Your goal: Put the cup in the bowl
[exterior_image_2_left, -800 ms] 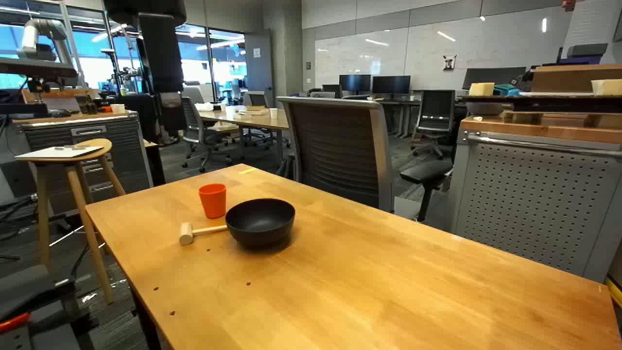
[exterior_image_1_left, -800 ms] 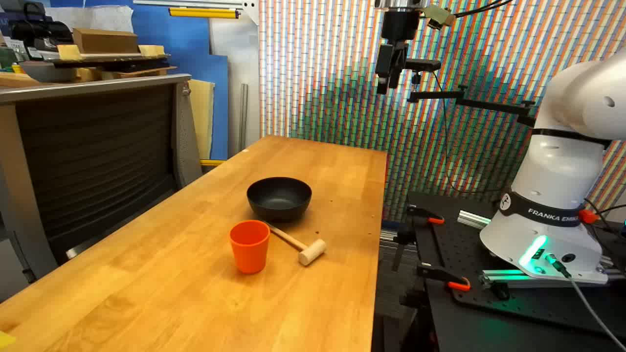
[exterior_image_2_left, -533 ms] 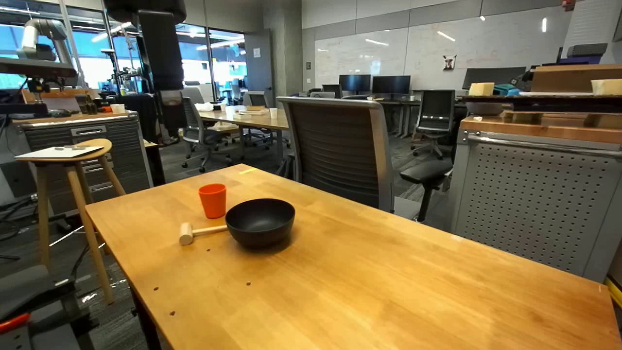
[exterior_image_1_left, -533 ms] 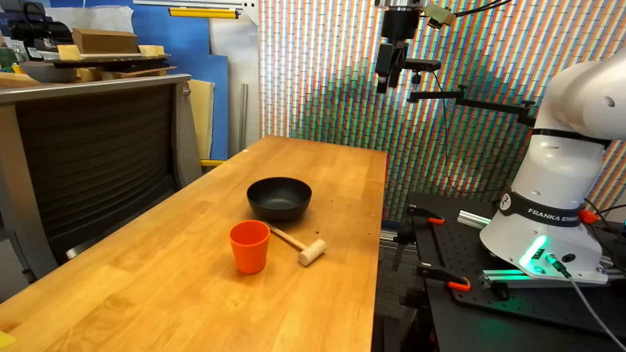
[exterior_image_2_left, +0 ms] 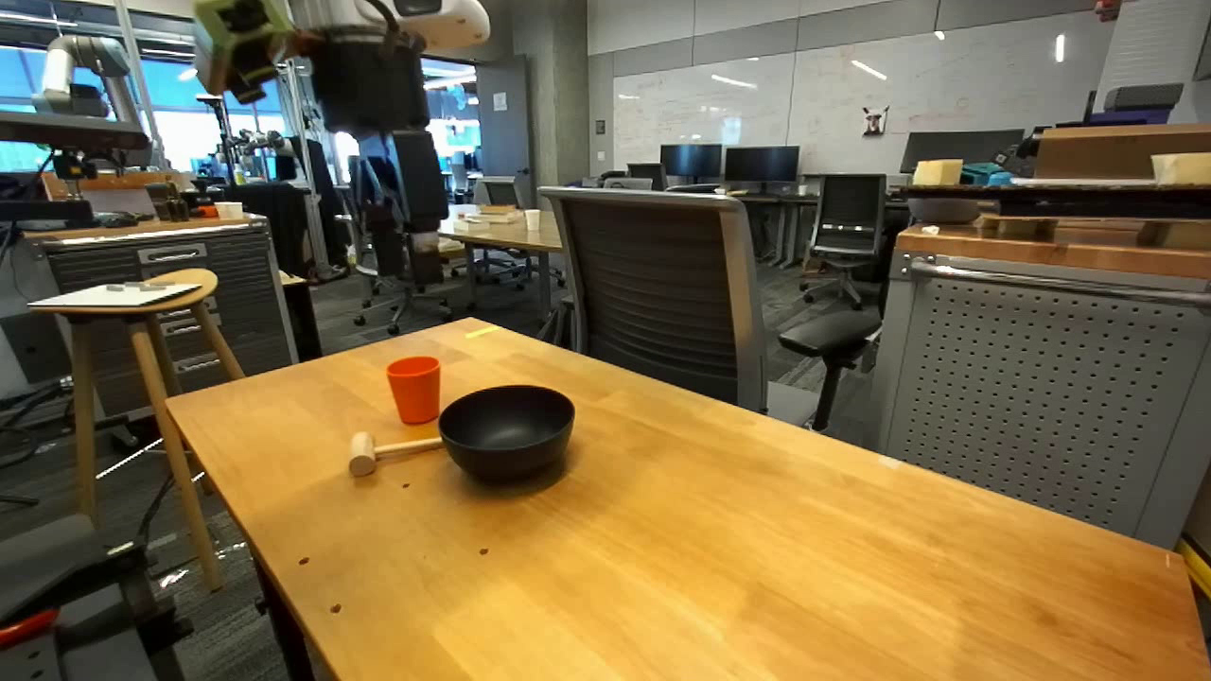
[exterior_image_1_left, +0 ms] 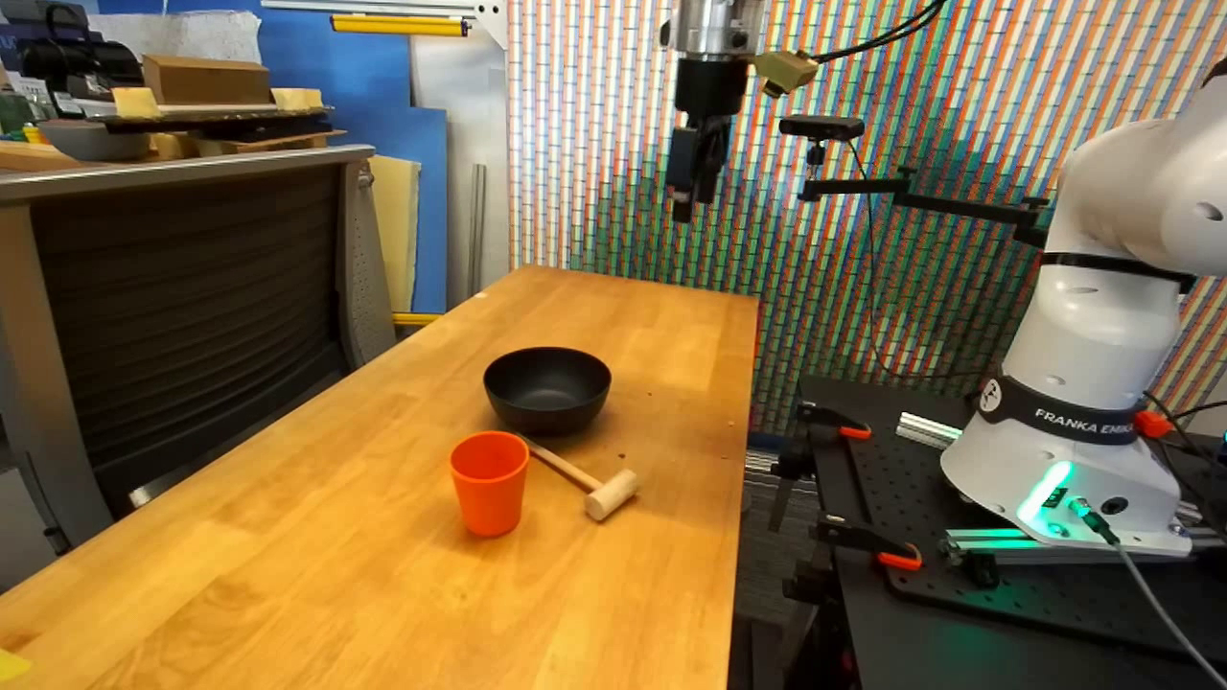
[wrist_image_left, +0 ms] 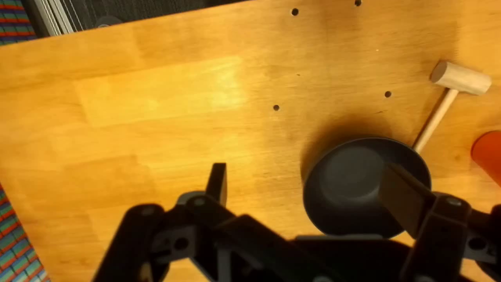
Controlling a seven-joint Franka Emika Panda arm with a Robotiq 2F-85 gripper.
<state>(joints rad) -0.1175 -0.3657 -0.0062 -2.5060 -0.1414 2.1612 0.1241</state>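
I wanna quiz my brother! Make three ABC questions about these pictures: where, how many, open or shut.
1. Where's the small orange-red plastic cup compared with the round matte black bowl?
A) inside
B) underneath
C) outside

2. How many light wooden mallets show?
A) one
B) two
C) three

3. How is the black two-fingered gripper?
A) shut
B) open
C) holding the cup

1 C: wooden tabletop shows between them in the wrist view.
2 A: every view shows one.
3 B: a wide gap separates its fingers.
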